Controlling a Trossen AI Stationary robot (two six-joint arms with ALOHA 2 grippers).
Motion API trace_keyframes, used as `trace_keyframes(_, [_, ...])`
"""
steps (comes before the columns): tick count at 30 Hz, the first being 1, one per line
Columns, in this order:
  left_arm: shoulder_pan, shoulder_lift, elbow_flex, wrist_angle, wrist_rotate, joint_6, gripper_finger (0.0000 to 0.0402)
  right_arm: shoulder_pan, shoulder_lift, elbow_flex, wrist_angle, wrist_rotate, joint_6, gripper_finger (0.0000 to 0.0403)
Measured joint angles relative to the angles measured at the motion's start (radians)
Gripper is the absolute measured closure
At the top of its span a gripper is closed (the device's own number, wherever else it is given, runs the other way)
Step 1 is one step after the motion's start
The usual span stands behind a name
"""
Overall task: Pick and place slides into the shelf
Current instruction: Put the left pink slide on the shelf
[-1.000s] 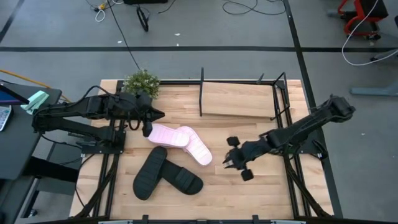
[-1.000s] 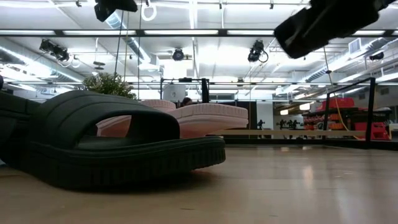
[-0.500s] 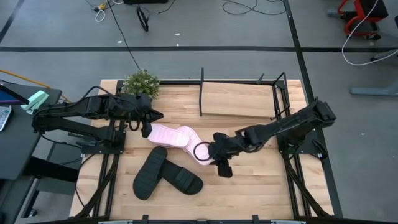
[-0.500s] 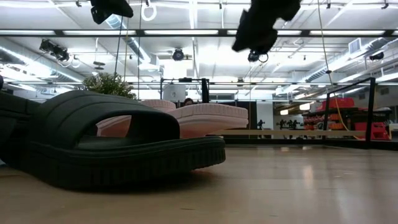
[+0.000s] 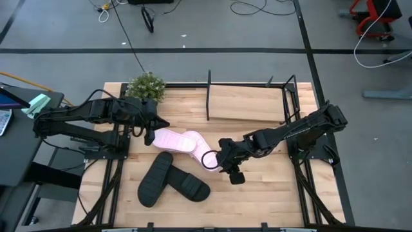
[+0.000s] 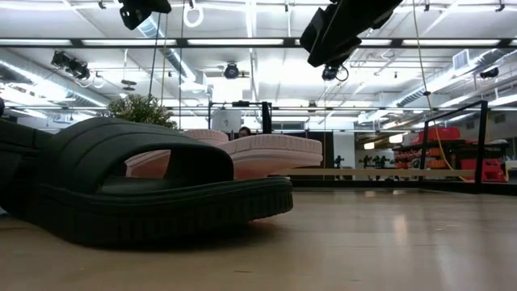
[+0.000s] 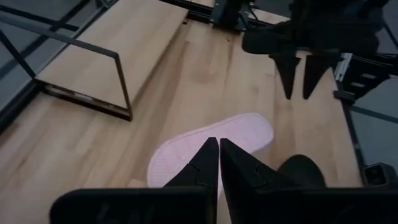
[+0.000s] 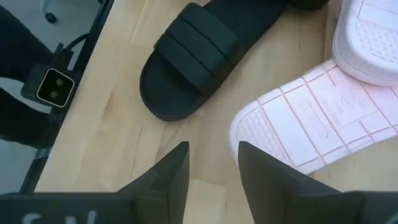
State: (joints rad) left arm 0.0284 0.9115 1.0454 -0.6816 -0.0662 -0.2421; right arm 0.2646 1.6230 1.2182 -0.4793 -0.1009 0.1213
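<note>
Two pale pink slides lie overlapping mid-table; the right wrist view shows their ribbed soles facing up. Two black slides lie crossed nearer the near edge, one filling the low view. The shelf stands at the far edge with its wooden board. My right gripper hovers open just right of the pink slides' right end, well above the table. My left gripper is shut and hovers over the pink slides' left end.
A small green potted plant stands at the far left corner, behind my left arm. Bare wood lies to the right of the slides and in front of the shelf. The shelf's black upright posts rise at the far edge.
My right gripper has swung from the table's right side toward the left, across to the right end of the pink slides, most of the way in the first half second. It has stayed open. The slides have not moved.
</note>
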Motion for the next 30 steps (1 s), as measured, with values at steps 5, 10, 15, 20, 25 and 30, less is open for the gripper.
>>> trace_keyframes(5, [0.001, 0.0, 0.0, 0.051, -0.005, 0.022, 0.0394, 0.0, 0.0, 0.0, -0.009, 0.061, -0.025, 0.0259])
trace_keyframes(10, [0.004, 0.0, 0.0, 0.107, -0.007, 0.041, 0.0385, 0.0, 0.0, -0.002, 0.003, 0.195, -0.241, 0.0259])
trace_keyframes(15, [0.028, 0.0, 0.0, 0.126, -0.008, 0.04, 0.0371, -0.019, 0.0, -0.002, 0.024, 0.263, -0.354, 0.0259])
trace_keyframes(20, [0.053, 0.0, 0.0, 0.127, -0.008, 0.011, 0.037, -0.022, 0.0, -0.002, 0.024, 0.265, -0.382, 0.0259])
trace_keyframes(25, [0.072, 0.0, 0.0, 0.128, -0.008, 0.0, 0.0379, -0.026, 0.026, -0.002, 0.078, 0.268, -0.546, 0.0259])
trace_keyframes(30, [0.093, 0.0, 0.0, 0.129, -0.008, -0.002, 0.0383, -0.031, 0.095, -0.002, 0.145, 0.326, -0.752, 0.0259])
